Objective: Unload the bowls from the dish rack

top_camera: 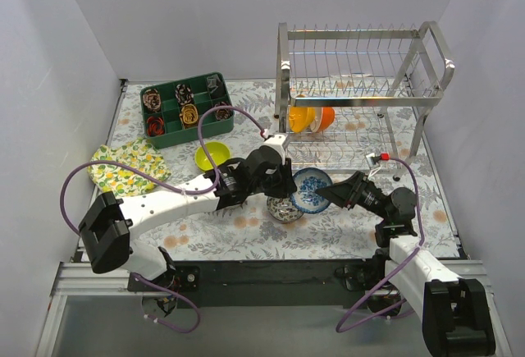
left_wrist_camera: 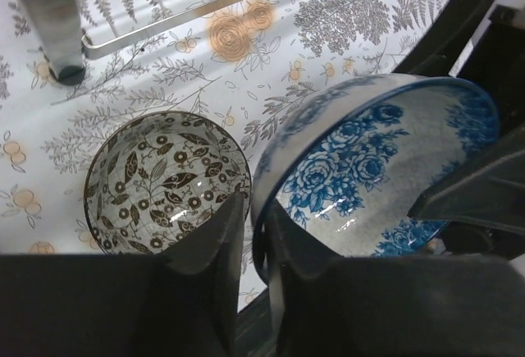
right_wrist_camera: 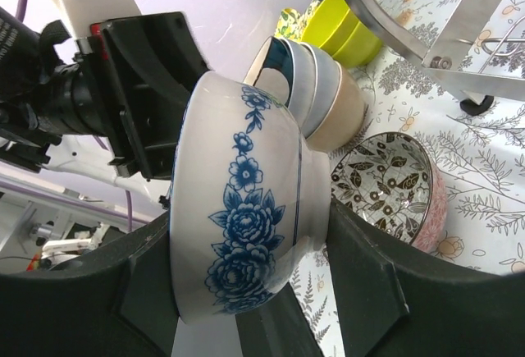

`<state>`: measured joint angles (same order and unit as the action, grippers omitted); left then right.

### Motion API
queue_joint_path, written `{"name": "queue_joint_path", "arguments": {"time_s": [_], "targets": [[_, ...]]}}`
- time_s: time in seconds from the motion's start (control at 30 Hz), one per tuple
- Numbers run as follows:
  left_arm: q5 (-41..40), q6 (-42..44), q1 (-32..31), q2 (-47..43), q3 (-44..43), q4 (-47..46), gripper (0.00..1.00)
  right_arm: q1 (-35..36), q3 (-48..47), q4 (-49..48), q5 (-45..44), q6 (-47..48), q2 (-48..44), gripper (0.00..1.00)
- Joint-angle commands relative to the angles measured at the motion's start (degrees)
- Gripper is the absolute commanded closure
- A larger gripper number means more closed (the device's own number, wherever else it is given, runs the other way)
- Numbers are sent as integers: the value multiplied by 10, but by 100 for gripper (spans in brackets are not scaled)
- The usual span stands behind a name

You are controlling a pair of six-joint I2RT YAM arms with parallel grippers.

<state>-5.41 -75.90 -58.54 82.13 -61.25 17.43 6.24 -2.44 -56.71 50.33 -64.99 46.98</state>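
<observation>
Left end effector point(left_wrist_camera: 253, 240) and right end effector point(right_wrist_camera: 254, 285) clamp opposite edges of blue-patterned bowl point(left_wrist_camera: 369, 168), floral bowl point(left_wrist_camera: 164, 178) alongside.

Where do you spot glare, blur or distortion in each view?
Top external: even light, glints on the chrome dish rack. Left wrist: glare spots on the blue-patterned bowl, on its glaze. Right wrist: the same bowl sharp and evenly lit, no blur.

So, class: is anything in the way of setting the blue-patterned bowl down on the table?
Yes: the dark floral bowl lies on the table close beside the blue-patterned bowl, taking up that spot.
</observation>
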Motion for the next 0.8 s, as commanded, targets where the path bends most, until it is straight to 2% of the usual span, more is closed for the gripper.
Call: {"name": "queue_joint_path", "arguments": {"time_s": [0.0, 0.03, 0.13, 0.17, 0.2, 0.37, 0.47, 0.57, 0.77], "targets": [[-13, -7, -4, -7, -15, -10, 95, 2, 13, -24, 2, 21, -5, 63], [-16, -7, -4, -7, -13, -10, 100, 2, 13, -17, 2, 25, -6, 61], [-29, 0, -4, -10, -11, 4, 100, 2, 13, 9, 1, 50, -14, 51], [-40, 2, -4, -10, -12, 12, 100, 1, 14, 14, -1, 63, -17, 42], [-46, 3, -3, -9, -14, 29, 100, 2, 14, 20, -2, 70, -21, 38], [-88, 19, -4, -15, -23, 104, 100, 2, 7, 124, -52, 132, -65, 20], [-101, 29, -4, -13, -34, 145, 100, 1, -14, 235, -98, 201, -95, 14], [-99, 39, -4, -7, -37, 155, 100, 1, -45, 333, -147, 278, -121, 13], [-66, 49, -4, 41, -45, 149, 100, 2, -70, 408, -197, 339, -153, 12]]}}
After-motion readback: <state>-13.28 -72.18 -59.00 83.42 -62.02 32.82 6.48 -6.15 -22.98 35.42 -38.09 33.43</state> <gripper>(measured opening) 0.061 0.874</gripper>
